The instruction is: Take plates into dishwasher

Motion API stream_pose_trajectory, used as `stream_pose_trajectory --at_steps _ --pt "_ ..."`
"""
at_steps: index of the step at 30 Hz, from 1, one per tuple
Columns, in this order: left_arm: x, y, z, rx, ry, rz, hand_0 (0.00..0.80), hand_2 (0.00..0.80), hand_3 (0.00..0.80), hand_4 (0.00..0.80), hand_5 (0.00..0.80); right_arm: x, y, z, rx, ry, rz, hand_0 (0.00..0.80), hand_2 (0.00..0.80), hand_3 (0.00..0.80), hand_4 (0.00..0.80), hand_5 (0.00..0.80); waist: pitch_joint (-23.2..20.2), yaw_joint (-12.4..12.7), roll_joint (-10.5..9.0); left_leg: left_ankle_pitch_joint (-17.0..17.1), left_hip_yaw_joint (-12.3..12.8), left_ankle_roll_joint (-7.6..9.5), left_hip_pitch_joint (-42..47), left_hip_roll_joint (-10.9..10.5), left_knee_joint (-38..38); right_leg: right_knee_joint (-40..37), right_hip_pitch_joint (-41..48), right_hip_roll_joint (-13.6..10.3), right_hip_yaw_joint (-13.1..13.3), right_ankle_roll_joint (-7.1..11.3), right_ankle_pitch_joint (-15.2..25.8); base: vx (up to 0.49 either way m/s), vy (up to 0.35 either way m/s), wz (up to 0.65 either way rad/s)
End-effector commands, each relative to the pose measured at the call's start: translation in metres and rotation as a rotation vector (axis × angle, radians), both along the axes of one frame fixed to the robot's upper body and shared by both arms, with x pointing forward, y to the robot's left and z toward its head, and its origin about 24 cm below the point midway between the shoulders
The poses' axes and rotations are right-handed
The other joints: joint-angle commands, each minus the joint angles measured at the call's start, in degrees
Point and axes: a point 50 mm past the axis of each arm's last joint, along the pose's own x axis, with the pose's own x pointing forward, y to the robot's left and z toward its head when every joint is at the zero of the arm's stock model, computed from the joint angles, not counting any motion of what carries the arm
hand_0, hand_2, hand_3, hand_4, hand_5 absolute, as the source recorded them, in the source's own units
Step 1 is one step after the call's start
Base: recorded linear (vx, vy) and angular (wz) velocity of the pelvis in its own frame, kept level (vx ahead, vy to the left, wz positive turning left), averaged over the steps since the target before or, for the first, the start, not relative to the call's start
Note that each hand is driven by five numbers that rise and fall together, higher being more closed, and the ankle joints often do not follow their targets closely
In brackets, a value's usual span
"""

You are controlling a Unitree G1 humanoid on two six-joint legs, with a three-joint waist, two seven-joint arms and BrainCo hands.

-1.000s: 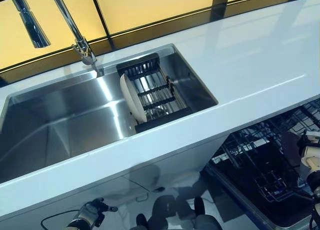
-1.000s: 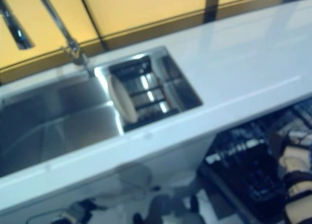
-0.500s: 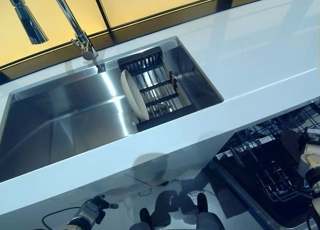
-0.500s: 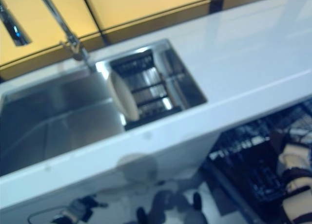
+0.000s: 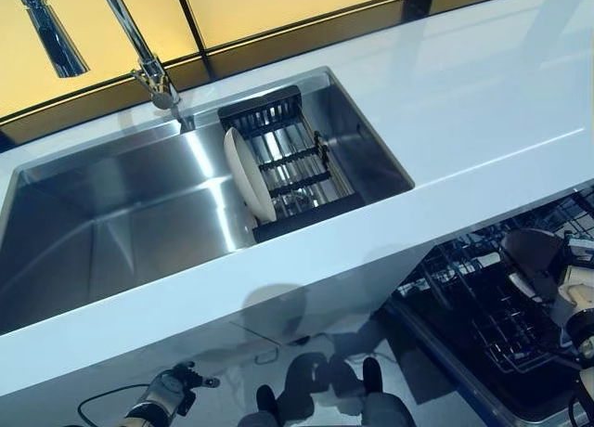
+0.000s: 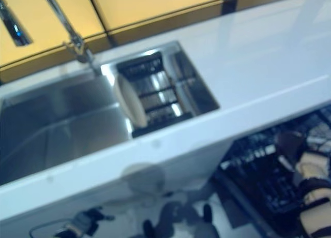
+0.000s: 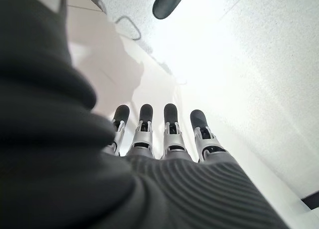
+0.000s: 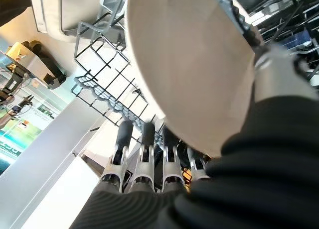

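- Worktop (image 5: 483, 102), white, runs across the head views; steel sink (image 5: 111, 223) is set into it at about 9 o'clock, tap (image 5: 153, 79) behind it at 11 o'clock.
- Dishwasher rack (image 5: 483, 306), dark wire, stands pulled out below the worktop edge at 4 o'clock. Judged step: loading a plate into this rack.
- Drying rack (image 5: 292, 162), black with steel slats, sits in the sink's 3 o'clock end. One cream plate in the sink (image 5: 249, 176) stands on edge at the rack's 9 o'clock side, touching it. Judged as the next item to fetch; not yet touched.
- Plate being released: round, cream, smooth, matte; shallow dish form, no chips seen. In the head views it reads as a dark disc (image 5: 531, 252) over the dishwasher rack, tilted.
- Right hand (image 8: 144, 159) is at the dishwasher rack, 4 o'clock. Right wrist view: fingers (image 8: 123, 139) extend straight under the plate's edge; thumb (image 8: 279, 72) lies against the plate's far side. Judged a release, thumb and fingers opening to let go of the plate.
- Next move, as judged: finish opening the hand and draw it away, leaving the plate in the rack. Risk: rim catching a tine.
- Left hand (image 5: 167, 394) hangs low by the floor at 7 o'clock, idle; fingers (image 7: 170, 124) straight, apart, holding nothing.
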Motion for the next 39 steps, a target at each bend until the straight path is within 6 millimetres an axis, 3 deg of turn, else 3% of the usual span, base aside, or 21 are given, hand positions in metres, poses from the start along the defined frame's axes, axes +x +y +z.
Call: stream_pose_trajectory --at_steps 1,5,12,21,25,28,30,37,39 --pt "0.008 0.023 0.011 0.101 -0.002 -0.017 0.0 0.0 0.0 0.0 0.0 0.002 0.0 0.004 -0.034 -0.039 -0.02 0.0 0.0 0.0 0.0 0.0 -1.8 0.2 -4.39 -2.6 -1.3 2.0 2.2 0.1 -0.1 -0.1 0.0 -2.4 0.3 3.68 -0.8 0.0 0.0 0.0" --pt "0.003 0.024 0.009 0.103 0.014 -0.016 0.0 0.0 0.0 0.0 0.0 -0.005 -0.008 0.007 -0.043 -0.062 -0.043 0.0 0.0 0.0 0.0 0.0 -2.6 0.0 -4.98 -2.7 -0.9 1.96 2.8 0.2 -0.1 -0.1 0.6 -2.1 0.5 3.67 -0.9 0.031 0.018 0.0" --pt "-0.007 0.031 0.008 0.111 0.043 -0.02 0.0 0.0 0.0 0.0 0.0 -0.024 -0.032 0.034 -0.095 -0.157 -0.106 0.0 0.0 0.0 0.0 0.0 -4.3 -1.1 -6.78 -2.9 -0.1 1.91 3.8 0.5 -0.1 -0.1 1.5 -1.3 1.6 3.68 -1.0 0.019 0.032 -0.02" --pt "-0.02 0.033 0.003 0.11 0.056 -0.01 0.0 0.0 0.0 0.0 0.0 -0.072 -0.078 0.079 -0.163 -0.27 -0.279 0.0 0.0 0.0 0.0 0.0 -6.6 -2.4 -8.82 -3.2 0.6 2.09 5.4 0.8 -0.1 -0.1 2.6 -0.2 3.4 3.64 -1.0 0.037 0.047 -0.05" --pt "-0.023 0.036 0.004 0.115 0.058 0.006 0.0 0.0 0.0 0.0 0.0 -0.093 -0.095 0.116 -0.195 -0.389 -0.332 0.0 0.0 0.0 0.0 0.0 -7.2 -2.7 -9.68 -3.3 0.8 2.08 5.9 0.9 -0.1 -0.1 2.8 0.1 3.9 3.68 -0.9 0.018 0.039 -0.05" --pt "-0.025 0.038 0.003 0.119 0.063 0.006 0.0 0.0 0.0 0.0 0.0 -0.097 -0.098 0.131 -0.208 -0.44 -0.346 0.0 0.0 0.0 0.0 0.0 -7.3 -2.6 -9.96 -3.3 0.8 2.11 5.9 0.9 -0.1 -0.1 2.9 0.2 3.9 3.68 -0.9 -0.001 0.011 -0.05" --pt "-0.027 0.039 0.003 0.119 0.066 0.013 0.0 0.0 0.0 0.0 0.0 -0.097 -0.099 0.154 -0.216 -0.551 -0.331 0.0 0.0 0.0 0.0 0.0 -7.5 -2.4 -10.19 -3.2 0.7 2.06 6.0 0.9 -0.1 -0.1 3.1 0.2 3.7 3.69 -0.9 -0.004 0.01 -0.06" --pt "-0.034 0.036 0.0 0.119 0.07 0.038 0.0 0.0 0.0 0.0 0.0 -0.072 -0.066 0.255 -0.347 -0.851 -0.117 0.0 0.0 0.0 0.0 0.0 -8.1 -0.8 -10.97 -3.1 -0.4 1.81 5.7 0.7 -0.1 -0.1 3.8 -0.1 2.2 3.55 -1.5 -0.002 0.008 -0.03" --pt "-0.035 0.037 0.0 0.123 0.072 0.041 0.0 0.0 0.0 0.0 0.0 -0.065 -0.054 0.276 -0.388 -0.89 -0.056 0.0 0.0 0.0 0.0 0.0 -8.3 0.0 -11.33 -3.0 -0.8 1.71 5.6 0.6 -0.1 -0.1 4.1 -0.2 1.4 3.53 -1.7 0.008 -0.005 0.1"
